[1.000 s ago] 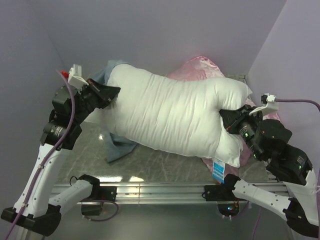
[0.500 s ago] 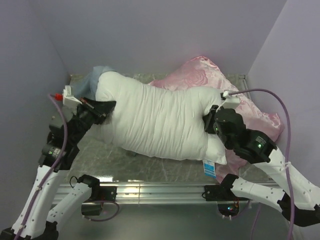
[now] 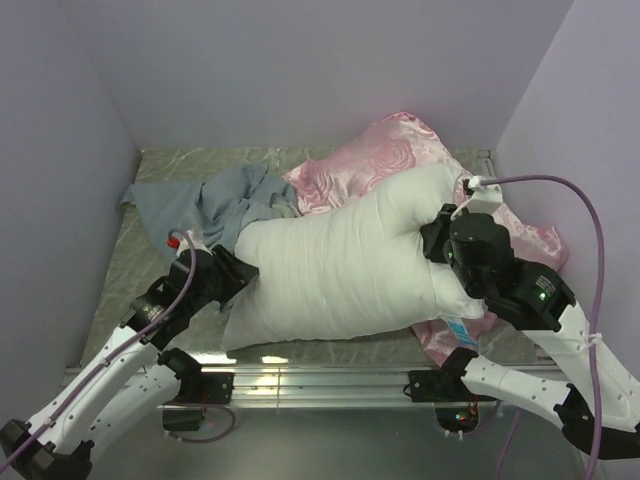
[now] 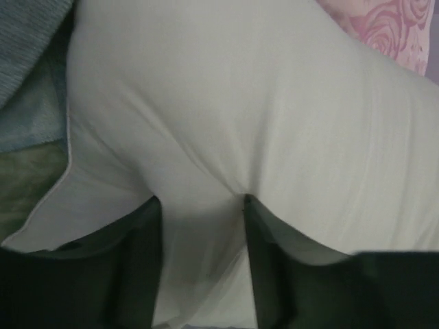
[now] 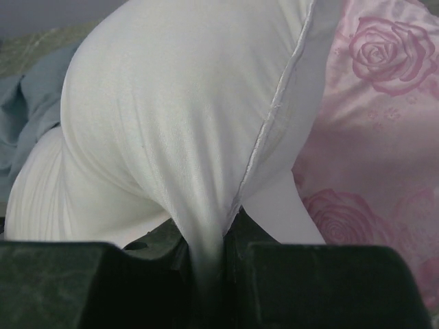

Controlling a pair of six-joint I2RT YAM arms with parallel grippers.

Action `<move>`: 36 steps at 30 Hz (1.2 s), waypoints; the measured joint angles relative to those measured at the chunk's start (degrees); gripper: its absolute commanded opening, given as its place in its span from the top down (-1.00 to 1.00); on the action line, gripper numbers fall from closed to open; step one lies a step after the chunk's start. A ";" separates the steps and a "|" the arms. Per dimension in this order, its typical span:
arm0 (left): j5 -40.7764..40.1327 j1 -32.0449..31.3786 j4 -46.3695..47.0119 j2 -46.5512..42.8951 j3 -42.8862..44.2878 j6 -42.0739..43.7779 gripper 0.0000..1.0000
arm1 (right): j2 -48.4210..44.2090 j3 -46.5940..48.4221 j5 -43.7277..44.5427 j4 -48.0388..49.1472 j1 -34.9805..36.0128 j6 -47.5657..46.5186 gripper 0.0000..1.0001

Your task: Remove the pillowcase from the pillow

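Right pincer (image 5: 206, 250) clenched on the pillow (image 3: 340, 265) at its 3 o'clock edge; left pincer (image 4: 202, 226) released, jaws apart around 9 o'clock fabric. Pillowcase (image 3: 215, 200) heaped at 10 o'clock.

The pillow (image 3: 340, 270) is plain white. At its 10 o'clock, the pillowcase (image 3: 215, 200) shows plain grey-blue. At 1 o'clock, the cushion (image 3: 385, 150) is glossy pink with a rose pattern. The table (image 3: 170, 162) is mottled grey-green, marble-like, and the walls (image 3: 300, 60) are pale lilac.
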 measured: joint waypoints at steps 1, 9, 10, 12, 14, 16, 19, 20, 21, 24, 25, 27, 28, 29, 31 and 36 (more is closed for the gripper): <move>-1.49 -0.17 -0.59 0.55 1.36 0.48 -0.34 | -0.33 0.57 -0.02 0.04 -0.20 -0.20 1.00; -17.46 0.11 1.60 12.37 16.74 1.66 -0.39 | -2.03 1.25 -2.27 0.17 -0.28 -0.39 1.00; -19.23 0.57 2.16 14.69 19.10 1.64 -0.40 | -2.03 1.22 -2.60 0.15 -0.20 -0.44 1.00; -22.38 1.57 1.77 18.73 23.76 1.66 -0.37 | -2.05 1.22 -2.51 0.17 -0.22 -0.52 1.00; -24.28 2.21 2.12 21.46 26.82 1.90 -0.41 | -2.05 1.20 -2.29 0.15 -0.44 -0.70 1.00; -25.31 2.38 2.38 21.88 27.06 2.27 -0.48 | -2.27 1.20 -2.49 0.15 -0.96 -0.87 1.00; -23.12 7.19 4.76 21.53 25.55 4.13 -0.53 | -2.93 1.20 -3.65 0.09 -2.03 -1.09 1.00; -21.33 11.06 5.35 22.43 25.59 4.70 -0.55 | -3.08 1.20 -3.96 0.04 -2.16 -1.22 1.00; -20.00 13.86 5.51 23.91 26.08 5.14 -0.59 | -3.30 1.20 -4.35 -0.04 -2.23 -1.27 1.00; -14.45 21.18 5.81 34.36 32.04 8.02 -0.61 | -4.00 1.20 -5.16 -0.11 -2.23 -1.44 1.00; -12.41 22.18 6.34 38.77 34.71 9.29 -0.61 | -4.26 1.20 -5.40 -0.13 -2.23 -1.46 1.00; -7.48 23.12 7.65 47.95 38.95 12.39 -0.62 | -4.85 1.18 -5.81 -0.17 -2.23 -1.44 1.00; -5.44 23.19 7.89 51.08 39.76 13.77 -0.63 | -5.20 1.11 -5.95 -0.17 -2.23 -1.44 1.00; -3.80 23.19 7.82 53.33 40.00 14.93 -0.63 | -5.46 1.05 -6.01 -0.22 -2.23 -1.44 1.00; -0.90 23.17 6.54 57.79 40.13 17.81 -0.63 | -5.70 0.70 -6.08 -0.20 -2.23 -1.44 1.00; 3.43 23.19 5.49 64.48 40.94 21.88 -0.48 | -5.99 0.42 -6.19 -0.26 -2.23 -1.46 1.00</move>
